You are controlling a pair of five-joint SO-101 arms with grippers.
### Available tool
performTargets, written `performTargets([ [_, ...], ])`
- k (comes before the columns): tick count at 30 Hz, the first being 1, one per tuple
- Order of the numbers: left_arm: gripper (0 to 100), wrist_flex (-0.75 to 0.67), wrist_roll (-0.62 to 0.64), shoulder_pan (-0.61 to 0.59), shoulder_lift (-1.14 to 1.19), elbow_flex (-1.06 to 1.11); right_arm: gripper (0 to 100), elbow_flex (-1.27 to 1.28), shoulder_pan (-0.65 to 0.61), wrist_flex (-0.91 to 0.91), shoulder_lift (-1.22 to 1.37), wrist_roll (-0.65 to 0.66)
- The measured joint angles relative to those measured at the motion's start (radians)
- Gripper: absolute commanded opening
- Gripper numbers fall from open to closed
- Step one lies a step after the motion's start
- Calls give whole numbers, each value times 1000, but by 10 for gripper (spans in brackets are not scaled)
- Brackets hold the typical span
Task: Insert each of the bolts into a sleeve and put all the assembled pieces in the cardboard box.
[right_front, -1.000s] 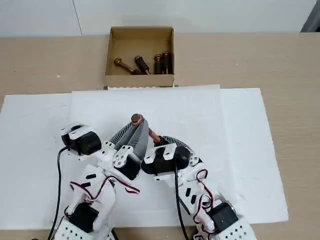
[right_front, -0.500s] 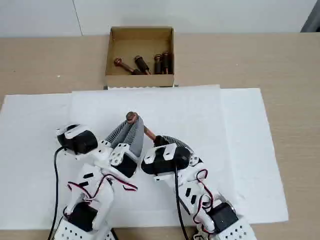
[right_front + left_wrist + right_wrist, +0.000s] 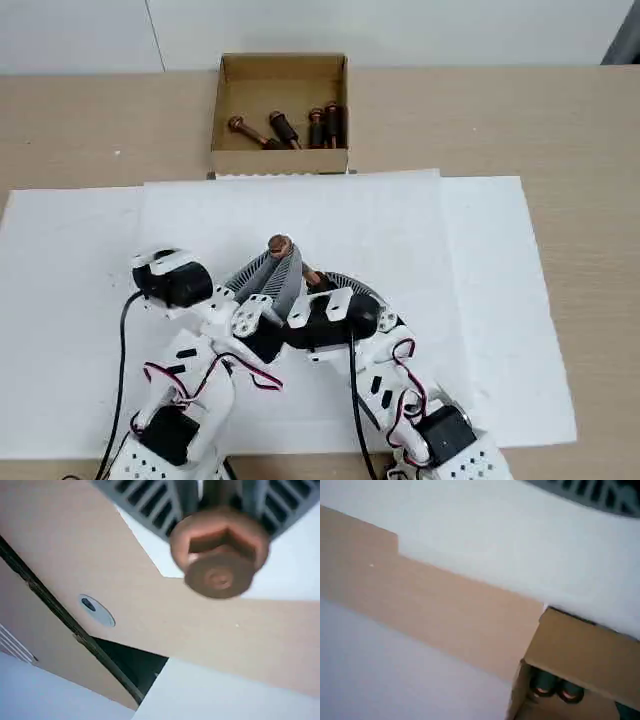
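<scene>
Gripped bolt (image 3: 279, 244) tight in left gripper (image 3: 276, 262), over white sheet (image 3: 450, 260), well short of box (image 3: 281, 160). Could not tell right gripper's (image 3: 318, 284) state. Risked jamming or dropping bolt through misalignment.

No text, label, number or sign can be read in any view.
Cardboard box (image 3: 280, 160), top centre of the high view: its walls are plain brown, with no print.
White sheet (image 3: 480, 260): it is unprinted.
Head of the bolt (image 3: 218, 555), upper right of the left wrist view: it is blurred, and no stamp can be made out.
</scene>
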Motion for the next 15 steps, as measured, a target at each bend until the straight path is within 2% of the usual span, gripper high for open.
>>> performTargets([
  [7,6,6,2,-12,0,0,4,0,-2,0,0,0],
  [15,6,109,-8,80,0,-3,4,0,-2,-41,2,8],
])
